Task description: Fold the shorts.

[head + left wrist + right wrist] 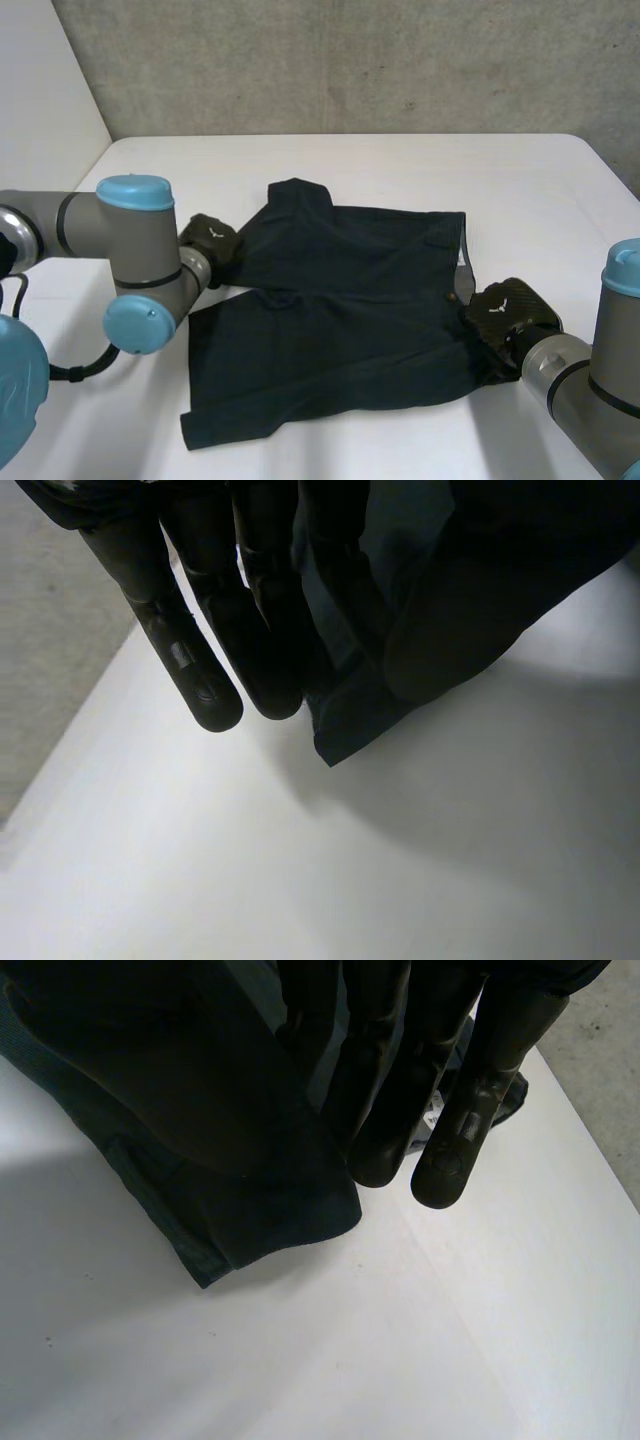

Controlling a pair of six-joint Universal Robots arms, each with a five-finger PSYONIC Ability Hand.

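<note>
Grey arms [90, 225] with light-blue caps [135, 190] end in black robot hands [215, 246] bearing white emblems [497, 309].

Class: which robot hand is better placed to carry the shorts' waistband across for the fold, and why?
Right, probably. The right robot hand pinches the shorts at the waistband, near the button; the left robot hand holds the opposite, leg side.
</note>
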